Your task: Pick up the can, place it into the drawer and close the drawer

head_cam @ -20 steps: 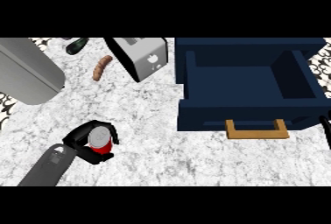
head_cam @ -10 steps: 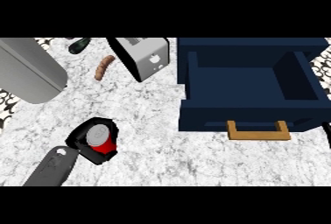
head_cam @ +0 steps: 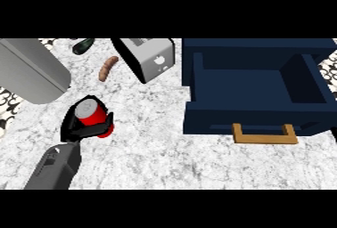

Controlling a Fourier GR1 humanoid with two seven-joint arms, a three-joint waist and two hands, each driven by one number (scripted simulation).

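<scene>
My left hand curls round the can by the left edge of the counter; the open drawer lies to its right.

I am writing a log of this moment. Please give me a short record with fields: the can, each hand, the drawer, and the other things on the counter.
can: red with a silver top, in the left hand, to the left of the drawer and not in it
left hand: fingers curled round the can
right hand: barely in view at the right edge
drawer: navy, open, wooden handle toward the robot
other things: toaster and sausage beyond the can; large grey object at the left edge
</scene>
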